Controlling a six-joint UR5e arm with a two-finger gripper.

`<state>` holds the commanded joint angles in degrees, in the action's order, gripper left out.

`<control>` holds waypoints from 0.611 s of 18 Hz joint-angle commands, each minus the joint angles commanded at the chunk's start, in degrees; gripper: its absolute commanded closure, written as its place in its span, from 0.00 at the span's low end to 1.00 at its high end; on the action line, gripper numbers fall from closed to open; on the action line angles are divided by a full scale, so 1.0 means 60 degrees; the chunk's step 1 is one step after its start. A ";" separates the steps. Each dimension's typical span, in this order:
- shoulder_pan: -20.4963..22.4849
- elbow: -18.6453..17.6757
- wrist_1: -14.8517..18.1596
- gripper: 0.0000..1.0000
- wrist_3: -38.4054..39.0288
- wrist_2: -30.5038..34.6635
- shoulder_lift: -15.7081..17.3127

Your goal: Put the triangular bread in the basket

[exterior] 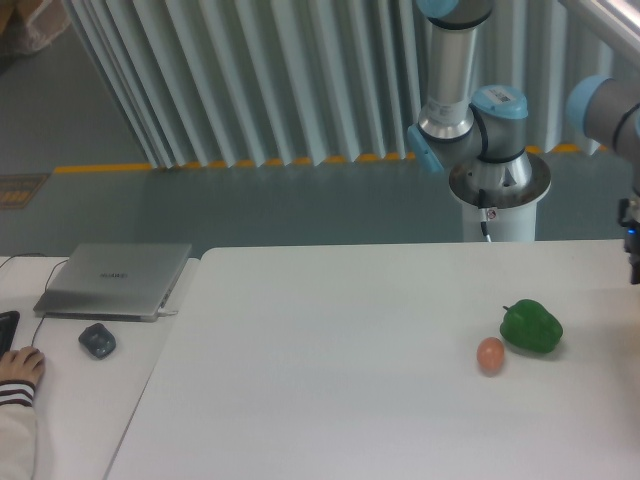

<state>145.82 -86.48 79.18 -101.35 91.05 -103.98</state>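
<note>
A: Looking for the triangular bread, I can't find it anywhere in this view. The white worktop [350, 380] carries only a green pepper [531, 326] and, just beside it to the left, a small pinkish egg [490, 355].

B: And the basket?

A: Not visible either. Both may sit past the right edge of the picture, but that is a guess.

B: Where are the fingers, then?

A: Out of view. The arm [610, 110] bends in from the upper right, and a dark part hangs at the very right edge, above the worktop's far corner. The fingers themselves are cut off, so I cannot tell how far open they are, or whether they hold or touch anything.

B: So which way does the bread lie from them?

A: That can't be read from here (nor the bread's long axis). All I can say is that the arm is over the right side, nearer the pepper than anything else, while the left side is well apart from it: a closed laptop [115, 280], a dark mouse [97, 341] and a person's hand [20, 365] on a separate desk.

B: How far along is the task?

A: I'd judge it unsettled; nothing shows bread resting in a basket.
</note>
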 joint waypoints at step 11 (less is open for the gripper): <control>-0.1333 -0.0352 -0.0057 0.00 0.1100 -0.0044 0.0088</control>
<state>137.82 -88.59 78.84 -94.75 90.79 -103.45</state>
